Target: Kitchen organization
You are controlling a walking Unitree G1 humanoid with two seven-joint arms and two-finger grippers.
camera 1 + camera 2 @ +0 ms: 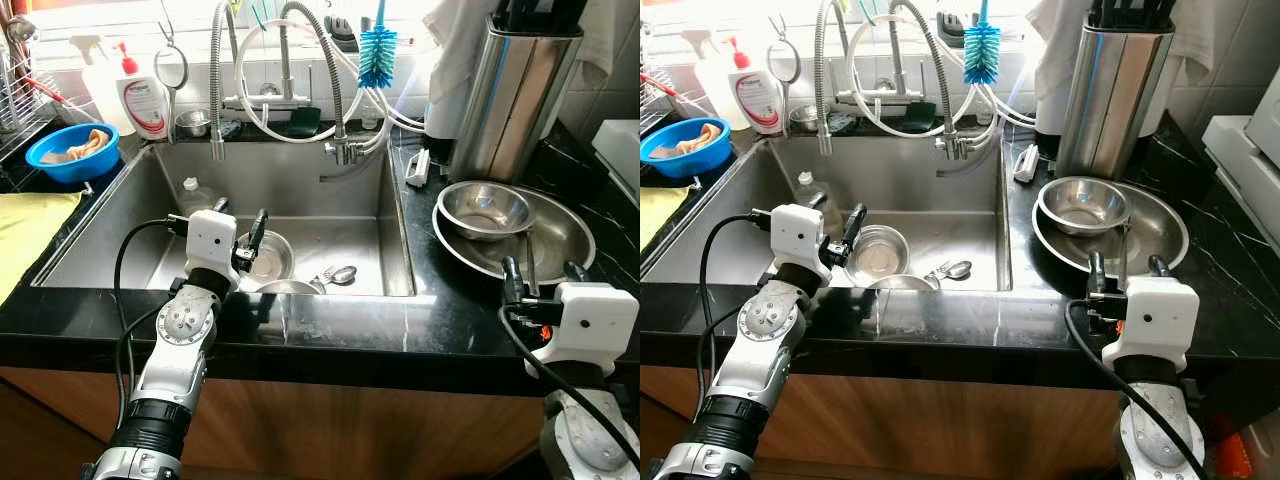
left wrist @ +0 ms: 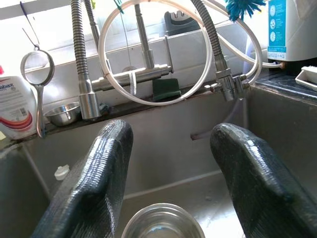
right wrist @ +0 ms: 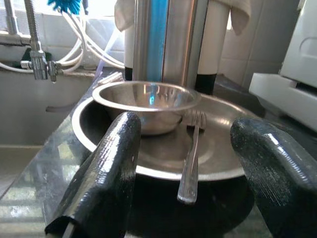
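A small steel bowl (image 1: 268,258) lies in the sink (image 1: 360,200), with a spoon (image 1: 338,275) beside it and the rim of another steel dish (image 1: 288,288) at the near wall. My left gripper (image 1: 240,222) hangs open high above the sink, well clear of that bowl (image 2: 163,223), holding nothing. On the black counter to the right, a wide steel plate (image 1: 565,240) carries a smaller steel bowl (image 1: 485,208) and a fork (image 3: 190,158). My right gripper (image 1: 543,272) stands open at the plate's near rim, its fingers either side of the fork handle, apart from it.
A tall steel knife block (image 1: 515,90) stands behind the plate. Faucet hoses (image 1: 290,60) and a blue brush (image 1: 377,50) hang over the sink back. A plastic bottle (image 1: 195,195) lies in the sink. A blue bowl (image 1: 72,152), soap bottle (image 1: 142,100) and yellow cloth (image 1: 25,225) sit left.
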